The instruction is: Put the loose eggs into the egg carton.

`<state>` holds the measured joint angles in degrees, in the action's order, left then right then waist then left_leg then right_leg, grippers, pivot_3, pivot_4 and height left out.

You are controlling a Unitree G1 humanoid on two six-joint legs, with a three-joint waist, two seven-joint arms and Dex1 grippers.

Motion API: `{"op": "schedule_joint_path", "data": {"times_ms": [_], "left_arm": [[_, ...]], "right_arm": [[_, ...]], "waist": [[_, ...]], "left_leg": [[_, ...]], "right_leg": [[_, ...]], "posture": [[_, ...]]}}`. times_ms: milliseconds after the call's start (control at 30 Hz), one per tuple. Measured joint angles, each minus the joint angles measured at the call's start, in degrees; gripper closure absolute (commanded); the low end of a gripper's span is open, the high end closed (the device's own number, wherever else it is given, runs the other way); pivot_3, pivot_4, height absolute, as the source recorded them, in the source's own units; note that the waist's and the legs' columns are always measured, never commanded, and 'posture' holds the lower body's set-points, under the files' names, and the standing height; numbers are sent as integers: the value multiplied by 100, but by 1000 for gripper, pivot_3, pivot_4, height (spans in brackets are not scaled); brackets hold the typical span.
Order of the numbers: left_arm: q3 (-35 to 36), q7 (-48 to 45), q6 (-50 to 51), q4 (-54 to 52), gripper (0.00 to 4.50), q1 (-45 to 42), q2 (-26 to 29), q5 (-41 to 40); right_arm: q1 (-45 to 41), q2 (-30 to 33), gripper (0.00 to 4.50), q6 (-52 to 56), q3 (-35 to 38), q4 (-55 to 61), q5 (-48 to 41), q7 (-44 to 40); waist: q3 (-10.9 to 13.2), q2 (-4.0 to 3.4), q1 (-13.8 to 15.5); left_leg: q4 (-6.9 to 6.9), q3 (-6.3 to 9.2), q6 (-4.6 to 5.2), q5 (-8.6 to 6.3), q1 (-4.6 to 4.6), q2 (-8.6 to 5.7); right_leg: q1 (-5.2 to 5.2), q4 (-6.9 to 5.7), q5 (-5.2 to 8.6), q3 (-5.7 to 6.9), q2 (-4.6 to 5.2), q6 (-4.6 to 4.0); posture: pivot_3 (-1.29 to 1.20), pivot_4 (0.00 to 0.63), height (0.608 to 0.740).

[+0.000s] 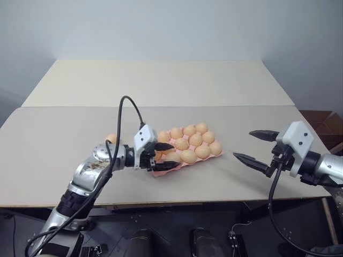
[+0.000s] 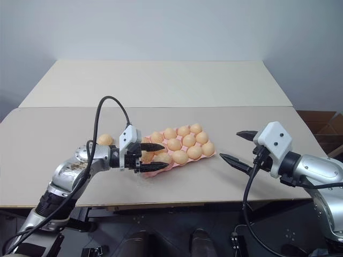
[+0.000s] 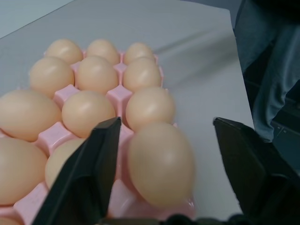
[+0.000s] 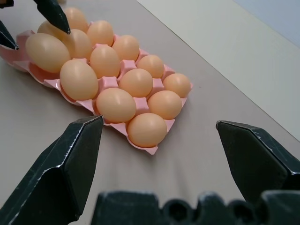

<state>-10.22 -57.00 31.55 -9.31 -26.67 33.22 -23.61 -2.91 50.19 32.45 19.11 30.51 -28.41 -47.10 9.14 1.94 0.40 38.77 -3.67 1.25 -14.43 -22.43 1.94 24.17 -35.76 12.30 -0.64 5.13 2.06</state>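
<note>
Head views, left gripper (image 1: 164, 155): fingers spread wide at the near-left corner of the egg carton (image 1: 208, 157); an egg sits between them in the cup next to the empty corner one and no finger visibly presses it.
Head views, loose egg (image 1: 111, 138): one lies on the table (image 1: 48, 155) behind this gripper's wrist, apart from the carton.
Head views, right gripper (image 1: 251, 146): wide open and empty, well to the right of the carton.
Left wrist view, egg next to the corner cup (image 3: 161, 163): it stands between the two black fingers (image 3: 86, 173), close to the one on the carton side and clear of the other.
Left wrist view, risk: I judge that a sideways pull-out could knock this egg from its cup, or drag the light carton.
Left wrist view, bystander: a person's trouser leg (image 3: 267, 70) is beyond the table edge.
Right wrist view, carton: it lies ahead of the open fingers (image 4: 61, 168), with its cups nearly all filled.
Right wrist view, risk: the last egg is on the far side of the left arm; reaching back could sweep the carton.
Writing: no brand, label or text is readable.
</note>
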Motion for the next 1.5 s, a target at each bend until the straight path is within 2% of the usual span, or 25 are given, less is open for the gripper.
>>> {"op": "schedule_joint_path", "data": {"times_ms": [167, 267, 433, 533, 667, 800, 933, 1100, 1167, 1333, 1500], "left_arm": [[818, -4, 120, -154, 263, 310, 498, -342], [1884, -308, -18, -160, 263, 859, 1091, -692], [3401, -1144, -790, 204, 263, 1905, 1869, -805], [4026, -1604, -942, 318, 263, 2639, 2028, -885], [4521, -1763, -1024, 305, 263, 3241, 1917, -1020], [4530, -1570, -1041, 110, 263, 3459, 1643, -1025], [4490, -1211, -1001, 77, 263, 3309, 1590, -1011], [3726, 249, -302, 216, 263, 2119, 1562, -548], [3255, 816, -47, 465, 263, 1504, 1340, -283], [2262, 1651, 391, 1291, 263, 521, 718, 236], [1674, 2079, 458, 2291, 263, -273, 152, 647]], "right_arm": [[-13, -2, 0, 18, 0, 2, -19, -5], [-44, -2, 0, 17, -22, -23, -46, -41], [-113, -2, 0, -42, -88, -201, -46, -200], [-254, -2, 0, -149, -223, -346, -29, -304], [-291, -1, 0, -261, -280, -555, 2, -503], [-334, -1, 0, -326, -302, -639, 13, -567], [-450, 16, 0, -326, -300, -645, 11, -603], [-534, 43, 0, -326, -306, -662, 11, -635], [-546, 45, 0, -324, -313, -642, 8, -618], [-543, 46, 0, -315, -304, -578, 1, -576], [-546, 48, 0, -296, -299, -429, -6, -515]], "waist": [[0, 0, -32], [0, 0, -105], [0, -2, -109], [0, -1, -92], [0, -1, -18], [0, -1, 18], [0, -1, 20], [0, 0, 55], [0, 0, 44], [0, 3, -1], [0, 5, -6]], "left_leg": [[-1, 7, 0, 0, -1, 2], [-4, 8, 0, 0, 1, 8], [-5, -1, 0, 0, 8, 9], [-5, -6, -1, -1, 7, 10], [-4, -6, -1, -1, 5, 12], [-3, -8, -1, 0, 5, 12], [-4, -8, -1, -1, 6, 13], [-2, -11, -1, 0, 5, 5], [-3, -11, -1, 0, 4, 1], [-2, -16, 0, 0, 0, 0], [0, -21, 0, 0, -1, 0]], "right_leg": [[2, 0, 0, 0, 1, 1], [6, -1, 2, 1, -2, -2], [4, 0, 8, 2, 5, -13], [4, 2, 25, 3, 10, -40], [4, 2, 26, 5, 15, -42], [4, 2, 25, 5, 11, -42], [4, -1, 20, 6, 8, -34], [-5, 0, 2, 12, 8, -4], [-5, 0, -1, 8, 9, 2], [-2, 1, -4, 6, 4, 5], [-2, -1, -5, 8, 1, 4]], "posture": [[0, 150, 740], [0, 150, 740], [0, 150, 740], [0, 150, 740], [0, 150, 740], [0, 150, 740], [0, 150, 740], [0, 150, 740], [0, 150, 740], [0, 150, 740], [0, 150, 740]]}}
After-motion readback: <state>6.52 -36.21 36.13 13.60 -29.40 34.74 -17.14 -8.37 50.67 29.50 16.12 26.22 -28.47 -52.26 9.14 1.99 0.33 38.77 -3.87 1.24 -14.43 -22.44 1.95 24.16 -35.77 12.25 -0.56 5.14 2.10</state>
